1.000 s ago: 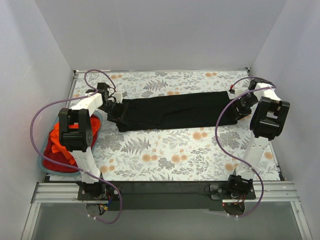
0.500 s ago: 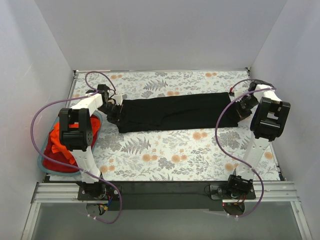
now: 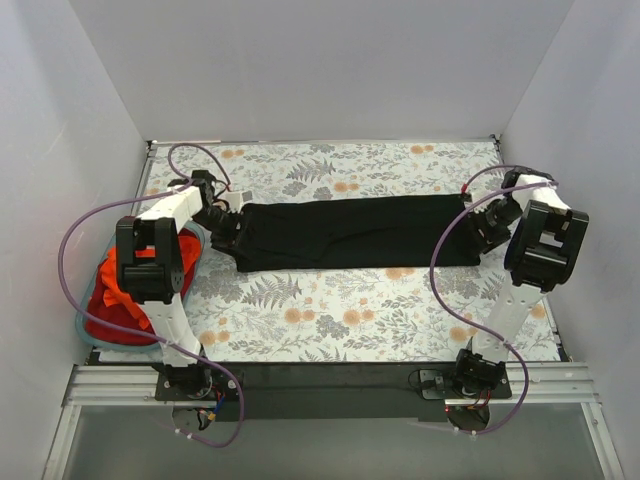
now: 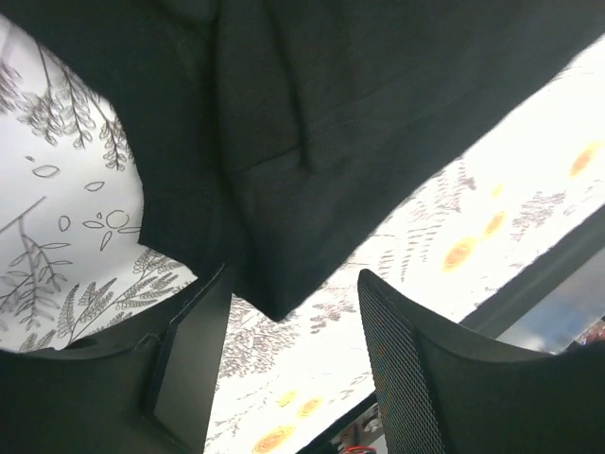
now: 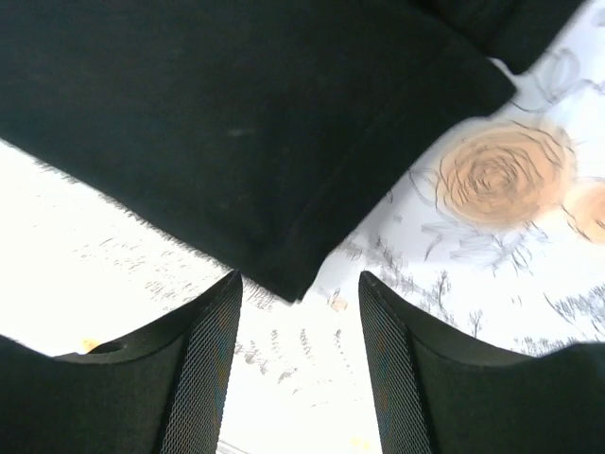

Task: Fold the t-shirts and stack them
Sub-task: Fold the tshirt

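The black t-shirt lies folded into a long band across the far half of the table. My left gripper is open at its left end; in the left wrist view a shirt corner hangs just above the gap between my fingers. My right gripper is open at the right end; the right wrist view shows the shirt's corner just ahead of the open gripper, apart from it. Orange-red t-shirts lie bunched in the teal basket at the left.
The floral tablecloth covers the table. White walls stand close on the left, back and right. The basket sits by the left arm's upper link. Purple cables loop beside both arms.
Both grippers have drawn the shirt's ends a little towards the near side, so the band now lies straighter across the table. Both grippers now stand open at the corners.
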